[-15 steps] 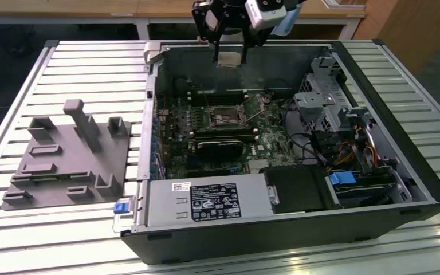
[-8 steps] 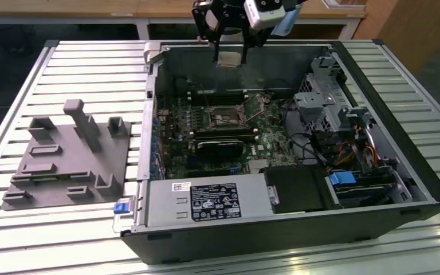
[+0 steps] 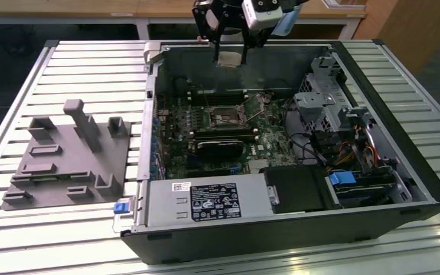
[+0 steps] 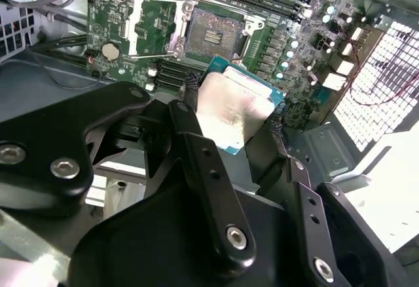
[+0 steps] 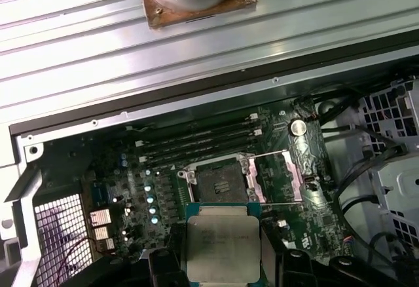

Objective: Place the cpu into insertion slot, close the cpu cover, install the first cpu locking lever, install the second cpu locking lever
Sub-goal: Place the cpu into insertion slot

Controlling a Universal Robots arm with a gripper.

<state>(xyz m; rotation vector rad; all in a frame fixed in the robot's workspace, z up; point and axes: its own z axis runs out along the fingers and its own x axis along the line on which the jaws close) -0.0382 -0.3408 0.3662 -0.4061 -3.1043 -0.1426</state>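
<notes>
While clenched on the cpu (image 4: pixel 236 113) by its edges, the gripper (image 3: pixel 230 57) is held high over the open computer case (image 3: pixel 403 189), well above the green motherboard (image 3: pixel 274 129). Insertion slot (image 5: pixel 219 183): bare and dark-centred, with the cpu cover (image 5: pixel 278 175) folded back beside it, so entry is judged unobstructed. For this placing step the chip is best kept level, squared to the slot's rim with corners matched, and set down without sideways drift or pressing force.
</notes>
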